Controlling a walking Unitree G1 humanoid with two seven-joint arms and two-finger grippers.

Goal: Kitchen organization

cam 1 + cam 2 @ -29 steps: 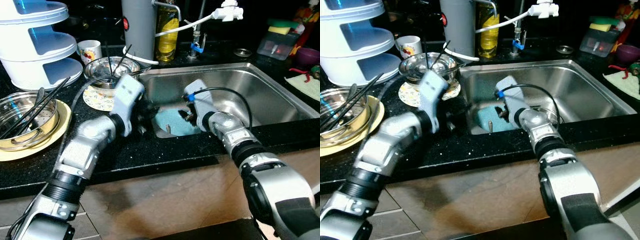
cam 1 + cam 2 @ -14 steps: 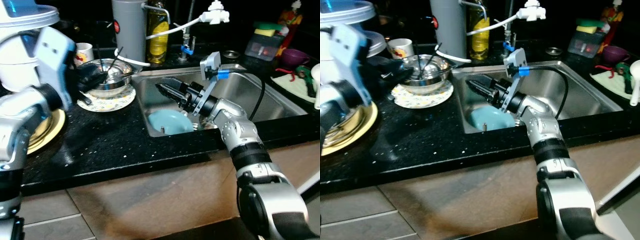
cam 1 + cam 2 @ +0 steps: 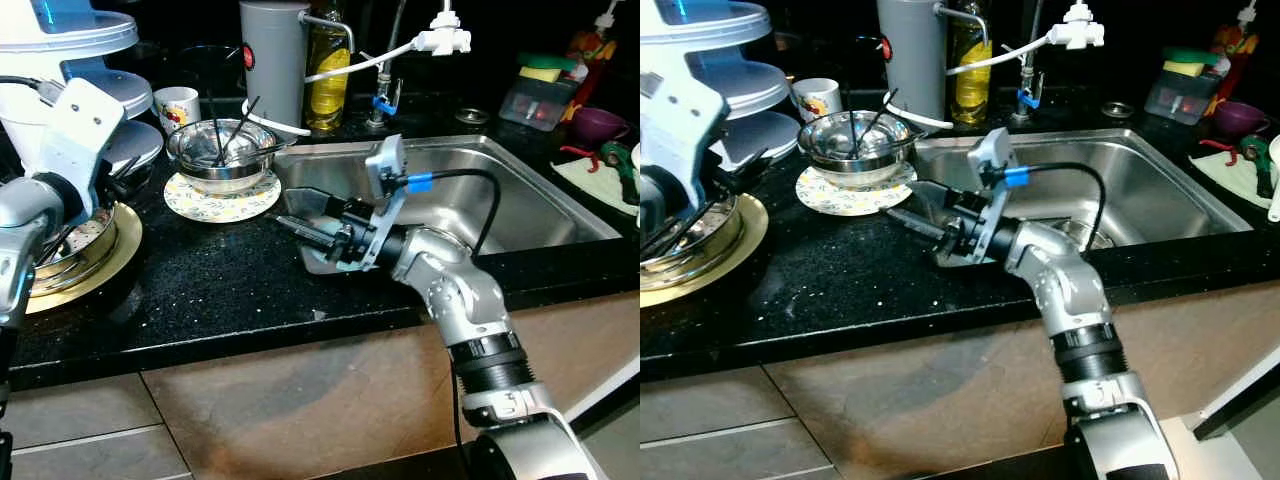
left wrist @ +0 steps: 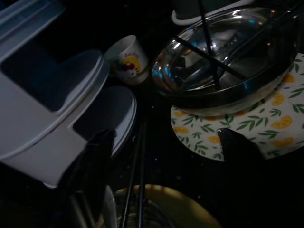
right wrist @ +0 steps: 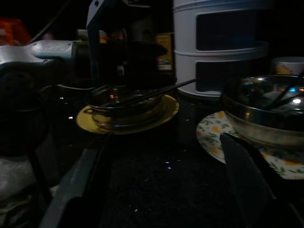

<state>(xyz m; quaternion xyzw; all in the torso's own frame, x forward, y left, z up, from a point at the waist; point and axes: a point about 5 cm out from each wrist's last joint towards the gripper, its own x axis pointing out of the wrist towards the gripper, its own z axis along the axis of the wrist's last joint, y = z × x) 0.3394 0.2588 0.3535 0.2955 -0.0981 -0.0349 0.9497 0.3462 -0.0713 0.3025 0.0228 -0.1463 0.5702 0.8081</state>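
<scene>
**Q:** What do you have on the counter?

**A:** 1 steel bowl (image 3: 222, 150) holding black chopsticks, on a lemon-print mat (image 3: 222, 195); 1 steel steamer pan (image 3: 70, 245) on a yellow plate (image 3: 95, 270).

**Q:** And your grippers?

**A:** Your right gripper (image 3: 300, 218), fingers spread and grasping nothing, reaches over the sink's (image 3: 520, 190) left rim. Your left gripper (image 4: 164, 142), fingers parted, hovers above the steamer pan.

Black counter (image 3: 220, 285): yellow plate (image 3: 105, 260), patterned plate (image 3: 215, 202) (lemon print)
</scene>
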